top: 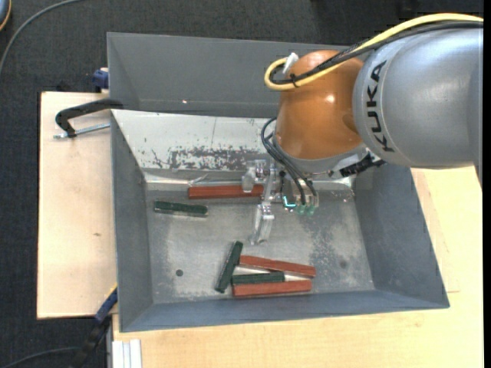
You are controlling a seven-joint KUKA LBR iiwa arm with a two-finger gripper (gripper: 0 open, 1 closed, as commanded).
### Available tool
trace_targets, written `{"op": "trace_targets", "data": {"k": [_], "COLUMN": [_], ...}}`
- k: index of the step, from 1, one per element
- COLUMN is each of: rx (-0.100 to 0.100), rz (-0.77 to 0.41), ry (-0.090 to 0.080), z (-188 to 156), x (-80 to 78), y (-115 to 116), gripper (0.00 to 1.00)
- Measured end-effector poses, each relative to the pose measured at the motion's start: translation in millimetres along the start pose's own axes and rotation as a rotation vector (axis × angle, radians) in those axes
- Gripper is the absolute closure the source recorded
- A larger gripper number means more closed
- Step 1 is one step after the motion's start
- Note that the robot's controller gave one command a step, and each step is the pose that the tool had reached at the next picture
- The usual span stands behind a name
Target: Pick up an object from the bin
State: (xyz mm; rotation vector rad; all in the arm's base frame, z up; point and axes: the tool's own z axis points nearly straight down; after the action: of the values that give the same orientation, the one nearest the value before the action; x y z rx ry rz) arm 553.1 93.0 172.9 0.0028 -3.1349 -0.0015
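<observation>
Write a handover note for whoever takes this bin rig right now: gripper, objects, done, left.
Gripper: low over the middle of the bin, by the right end of the red-brown stick that lies along the back wall; open or shut cannot be told.
Others: dark green stick at left; heap of red and green sticks near the front wall.
Done: nothing lifted.
Left: grasp one stick, lift it out.

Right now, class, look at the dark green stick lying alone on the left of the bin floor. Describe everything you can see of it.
The dark green stick is a slim, straight bar with a matte surface. It could be painted wood or plastic. It looks whole and lies flat on the bin's grey floor near the left wall, almost level across the view, its right end slightly lower. Only the floor touches it. A red-brown bar lies apart from it, above and to its right.
</observation>
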Motion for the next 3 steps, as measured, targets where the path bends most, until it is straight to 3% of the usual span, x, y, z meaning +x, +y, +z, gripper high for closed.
{"op": "trace_targets", "data": {"k": [1, 2, 3], "rx": [0.000, -0.003, -0.003], "rz": [0.218, 0.211, 0.318], "ry": [-0.001, -0.011, -0.011], "z": [105.6, 71.1, 62.6], "x": [48.9, 60.1, 60.5], "y": [-19.6, -8.6, -21.8], "gripper": [0.00, 0.00, 0.00]}}
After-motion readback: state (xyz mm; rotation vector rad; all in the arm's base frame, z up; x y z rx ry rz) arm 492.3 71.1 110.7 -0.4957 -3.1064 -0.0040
